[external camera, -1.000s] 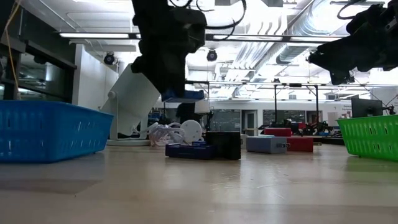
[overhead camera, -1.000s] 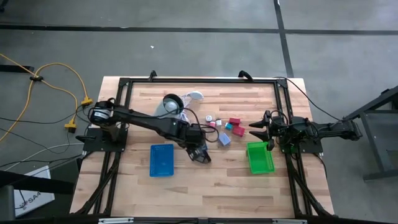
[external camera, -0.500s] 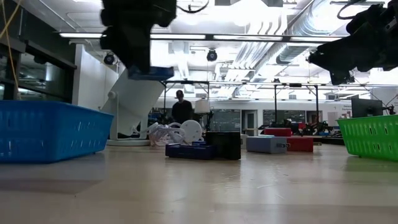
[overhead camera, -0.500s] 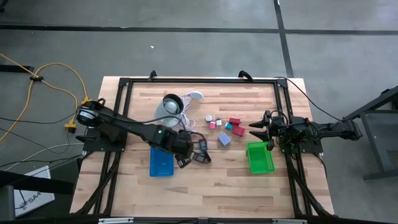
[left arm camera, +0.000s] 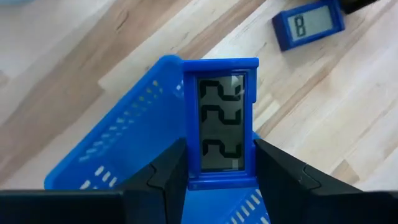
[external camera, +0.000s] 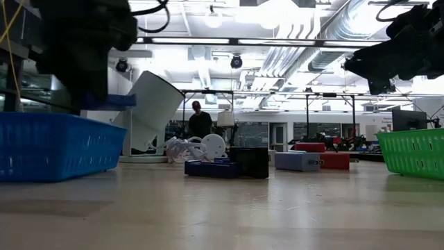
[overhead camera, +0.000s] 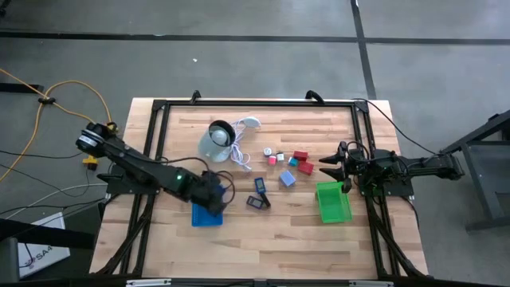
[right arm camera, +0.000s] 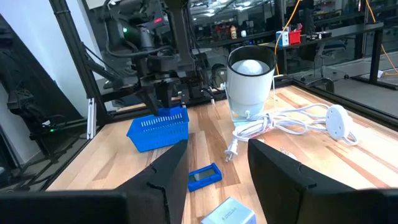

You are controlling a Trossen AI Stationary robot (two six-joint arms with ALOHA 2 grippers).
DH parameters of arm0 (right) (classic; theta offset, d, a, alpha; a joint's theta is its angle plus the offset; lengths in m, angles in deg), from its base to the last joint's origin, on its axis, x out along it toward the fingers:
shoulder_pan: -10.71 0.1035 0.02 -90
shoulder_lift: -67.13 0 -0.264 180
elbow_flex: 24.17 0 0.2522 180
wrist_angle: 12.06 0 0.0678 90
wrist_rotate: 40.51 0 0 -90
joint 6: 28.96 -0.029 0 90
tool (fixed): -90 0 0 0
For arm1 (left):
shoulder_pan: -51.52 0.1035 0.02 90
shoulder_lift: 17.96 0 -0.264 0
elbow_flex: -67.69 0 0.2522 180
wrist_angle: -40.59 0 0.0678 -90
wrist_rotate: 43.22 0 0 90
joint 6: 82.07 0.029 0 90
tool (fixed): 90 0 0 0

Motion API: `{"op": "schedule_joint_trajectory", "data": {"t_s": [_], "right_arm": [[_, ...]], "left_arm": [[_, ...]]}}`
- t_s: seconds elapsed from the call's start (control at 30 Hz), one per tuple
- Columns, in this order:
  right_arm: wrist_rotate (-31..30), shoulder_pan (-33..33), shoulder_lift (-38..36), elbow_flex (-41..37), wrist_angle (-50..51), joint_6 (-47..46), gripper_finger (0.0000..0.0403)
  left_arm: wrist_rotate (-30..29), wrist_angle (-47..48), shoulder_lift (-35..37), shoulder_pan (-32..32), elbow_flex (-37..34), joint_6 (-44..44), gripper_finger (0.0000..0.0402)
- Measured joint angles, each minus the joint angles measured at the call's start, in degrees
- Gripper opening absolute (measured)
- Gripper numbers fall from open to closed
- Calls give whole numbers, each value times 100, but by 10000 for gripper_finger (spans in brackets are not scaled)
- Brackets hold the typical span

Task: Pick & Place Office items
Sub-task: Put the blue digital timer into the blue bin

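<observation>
Left gripper (left arm camera: pixel 221 171) pinches a flat blue clock (left arm camera: pixel 221 121) by its long edges, poised above the blue tray (left arm camera: pixel 118 149). It looks light, stiff and hard-shelled, its screen likely fragile, so holding the frame edges seems wise. Right gripper (right arm camera: pixel 217 158) waits near the green tray (overhead camera: pixel 332 202), fingers apart and empty. A second blue clock (overhead camera: pixel 256 202) lies on the table (overhead camera: pixel 279 239), just beside a third one (overhead camera: pixel 260 185). Counted from above: three clocks, two trays, two red blocks (overhead camera: pixel 300 156), and one pale-blue block (overhead camera: pixel 288 178); smaller pieces are too tiny to count.
</observation>
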Motion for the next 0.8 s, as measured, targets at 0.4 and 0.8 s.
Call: {"op": "schedule_joint_trajectory", "data": {"t_s": [0.4,0.8], "right_arm": [[0,-1,0,1,-2,0,153],[0,-1,0,2,-1,0,153]], "left_arm": [[-52,547,-320,-553,0,-1820,154],[80,374,-829,-217,0,-2958,156]]}}
